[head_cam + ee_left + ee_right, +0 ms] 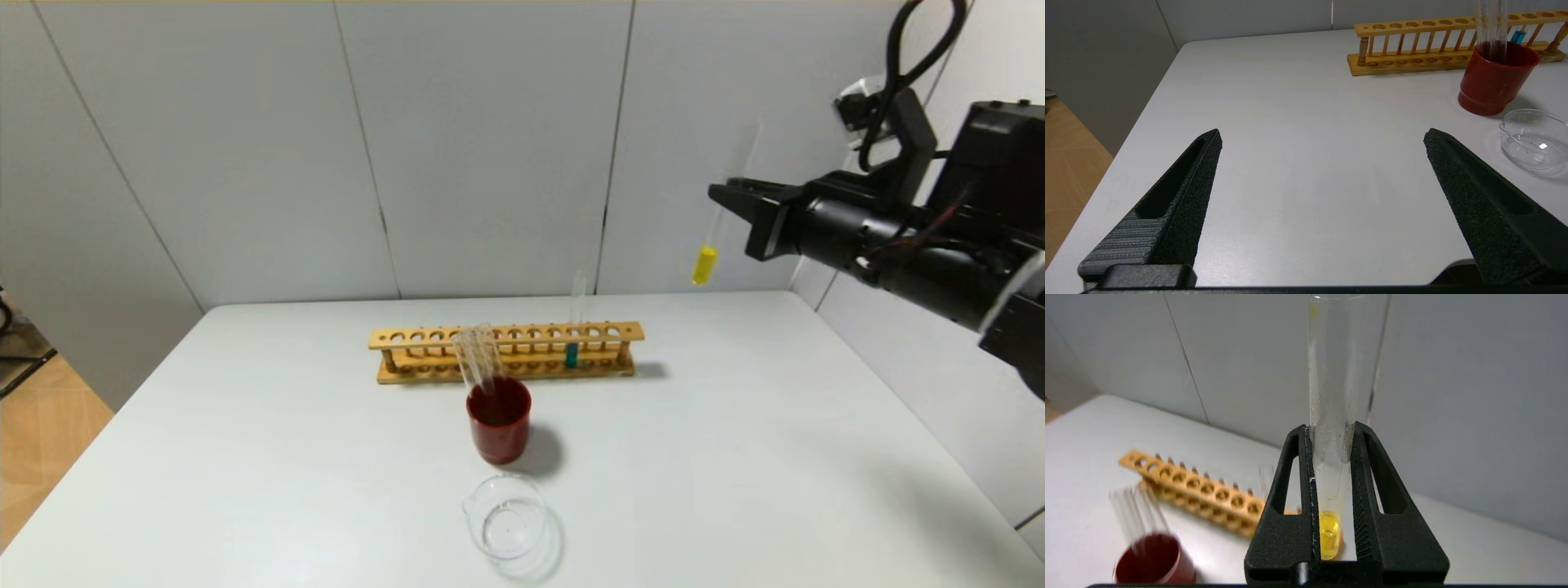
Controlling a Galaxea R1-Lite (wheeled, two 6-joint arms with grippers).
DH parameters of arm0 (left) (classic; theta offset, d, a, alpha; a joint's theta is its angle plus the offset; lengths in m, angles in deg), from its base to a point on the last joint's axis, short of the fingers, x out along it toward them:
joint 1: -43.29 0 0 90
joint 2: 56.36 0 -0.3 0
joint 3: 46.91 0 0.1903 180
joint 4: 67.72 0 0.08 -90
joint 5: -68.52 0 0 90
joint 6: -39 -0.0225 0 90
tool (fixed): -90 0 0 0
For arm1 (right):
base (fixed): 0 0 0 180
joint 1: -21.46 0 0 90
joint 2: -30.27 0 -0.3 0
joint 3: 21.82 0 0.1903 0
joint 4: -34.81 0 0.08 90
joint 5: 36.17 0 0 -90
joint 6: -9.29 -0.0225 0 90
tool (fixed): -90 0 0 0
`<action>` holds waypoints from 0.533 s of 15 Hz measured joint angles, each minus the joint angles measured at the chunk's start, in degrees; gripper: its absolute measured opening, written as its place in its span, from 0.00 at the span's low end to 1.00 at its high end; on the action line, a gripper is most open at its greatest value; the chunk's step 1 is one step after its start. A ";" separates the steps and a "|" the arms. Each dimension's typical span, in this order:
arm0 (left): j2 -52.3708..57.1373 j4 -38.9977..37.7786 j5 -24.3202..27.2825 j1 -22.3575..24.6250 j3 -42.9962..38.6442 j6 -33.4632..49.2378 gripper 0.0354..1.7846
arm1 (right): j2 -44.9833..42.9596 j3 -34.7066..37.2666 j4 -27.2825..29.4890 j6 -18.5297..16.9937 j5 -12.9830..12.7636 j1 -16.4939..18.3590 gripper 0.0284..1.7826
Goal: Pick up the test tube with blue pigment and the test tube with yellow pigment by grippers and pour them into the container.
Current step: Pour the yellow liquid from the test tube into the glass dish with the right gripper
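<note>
Tubes: one yellow tube [705, 263] in right gripper [722, 194] fingers | one blue tube [572, 353] racked | left gripper [1323, 139] fingers spread

Container [506, 516] before cup [499, 430], rack [506, 353] behind.

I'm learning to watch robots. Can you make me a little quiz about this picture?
1. True or false: the right gripper holds the test tube with yellow pigment.
2. Where is the test tube with blue pigment? A) wooden rack B) red cup C) container
3. Fill in: the left gripper is ___.

Key: 1 true; 2 A; 3 open
</note>
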 joint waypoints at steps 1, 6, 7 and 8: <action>0.00 0.00 0.00 0.02 0.00 -0.02 0.98 | -3.44 3.51 0.61 0.82 -1.39 0.02 0.17; 0.00 0.00 0.00 0.02 0.00 0.00 0.98 | -17.31 17.65 1.32 3.35 -4.96 -0.10 0.17; 0.00 0.00 -0.02 0.02 0.00 0.00 0.98 | -19.54 20.15 1.29 4.00 -4.85 -0.39 0.17; 0.00 0.02 -0.02 0.02 0.00 0.00 0.98 | -21.69 22.75 1.29 4.88 -4.61 -0.83 0.17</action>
